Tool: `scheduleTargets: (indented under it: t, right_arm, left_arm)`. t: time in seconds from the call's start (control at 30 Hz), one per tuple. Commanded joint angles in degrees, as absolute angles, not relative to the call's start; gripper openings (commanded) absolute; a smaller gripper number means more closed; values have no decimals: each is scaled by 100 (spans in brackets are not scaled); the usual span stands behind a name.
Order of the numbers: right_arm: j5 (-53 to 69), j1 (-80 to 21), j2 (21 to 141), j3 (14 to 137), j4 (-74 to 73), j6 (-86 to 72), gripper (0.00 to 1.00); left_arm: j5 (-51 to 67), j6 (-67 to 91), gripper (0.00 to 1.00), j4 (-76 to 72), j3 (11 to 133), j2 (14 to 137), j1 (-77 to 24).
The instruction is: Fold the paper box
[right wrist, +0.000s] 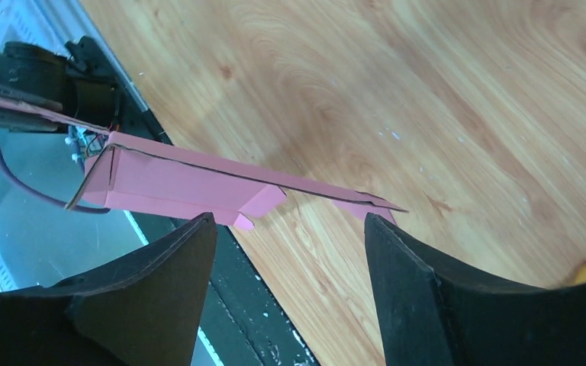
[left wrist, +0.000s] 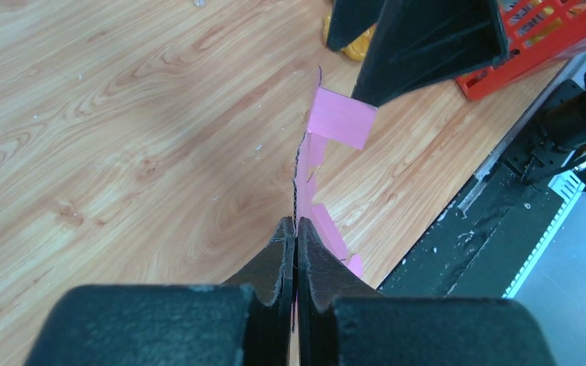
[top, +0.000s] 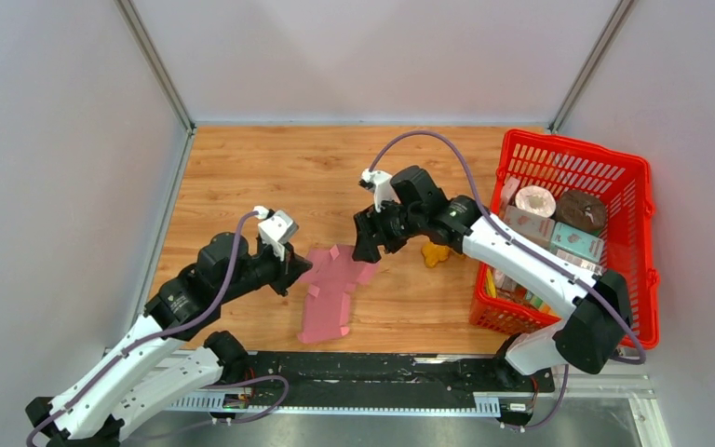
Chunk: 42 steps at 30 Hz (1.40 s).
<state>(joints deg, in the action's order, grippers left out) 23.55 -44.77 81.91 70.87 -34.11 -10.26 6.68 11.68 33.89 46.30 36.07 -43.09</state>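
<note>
From above, the paper box [top: 328,291] is a flat pink cut-out with small flaps, near the near edge of the surface [top: 270,168] and a little left of its middle. The left tool [top: 294,270] meets the cut-out's left edge, and the right tool [top: 367,248] stands at its far right corner. A small yellow object [top: 436,253] lies just beyond the right tool. A red basket [top: 573,149] with cartons [top: 577,240] in it sits along the right edge.

In the left wrist view, the left tool [left wrist: 296,245] is pressed together, pinching the thin edge of the paper box [left wrist: 340,119]. The sheet runs away from the tips, edge-on and upright. The dark fingers of the right tool [left wrist: 427,42] hang over its far end, beside the yellow object [left wrist: 355,47] and the basket [left wrist: 557,34].

In the right wrist view, the right tool [right wrist: 290,252] is spread wide. The paper box [right wrist: 175,179] stretches across just beyond the gap between its fingers, raised off the surface [right wrist: 427,76]. One pointed corner sits close to the right-hand finger [right wrist: 404,282]; contact there is hard to judge. No finger clamps the sheet.
</note>
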Motion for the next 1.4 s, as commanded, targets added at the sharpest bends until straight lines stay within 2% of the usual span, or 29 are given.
scheduleTargets:
  t: [0.0, 0.17, 0.2, 0.3, 0.37, 0.53, 0.77, 0.9, 1.13, 1.2, 1.37]
  right_arm:
    - [764, -4483, 7954, 7838, -4050, -1869, 74]
    - [-754, -4456, 8209, 8849, -5580, -4679, 76]
    - [-730, -4500, 8226, 8851, -5668, -5763, 77]
    - [-194, -4526, 8454, 9164, -5808, -6928, 76]
    - [-368, -4622, 8517, 9299, -6205, -7433, 74]
    - [-229, -4641, 8271, 8632, -5547, -8698, 65]
    - [-88, -4649, 8454, 8596, -5238, -9324, 58]
    - [263, -4667, 8674, 8578, -4941, -9430, 48]
    - [466, -4684, 8763, 8297, -4615, -9562, 43]
    - [510, -4676, 8763, 8218, -4492, -9589, 37]
    - [817, -4676, 8894, 8165, -4351, -9615, 29]
  left_arm:
    - [634, 1090, 0, 2970, 4518, 3384, -4307]
    - [378, 1081, 0, 2892, 4483, 3278, -4298]
    - [352, 1081, 0, 2857, 4465, 3287, -4298]
    - [290, 1037, 0, 2760, 4473, 3348, -4298]
    - [168, 1020, 0, 2760, 4474, 3392, -4307]
    - [149, 1011, 0, 2690, 4421, 3305, -4298]
    - [176, 984, 0, 2654, 4403, 3164, -4298]
    - [193, 984, 0, 2637, 4386, 3129, -4307]
    - [228, 993, 0, 2610, 4359, 3076, -4298]
    - [246, 993, 0, 2584, 4342, 3094, -4298]
    - [272, 993, 0, 2558, 4351, 3173, -4298]
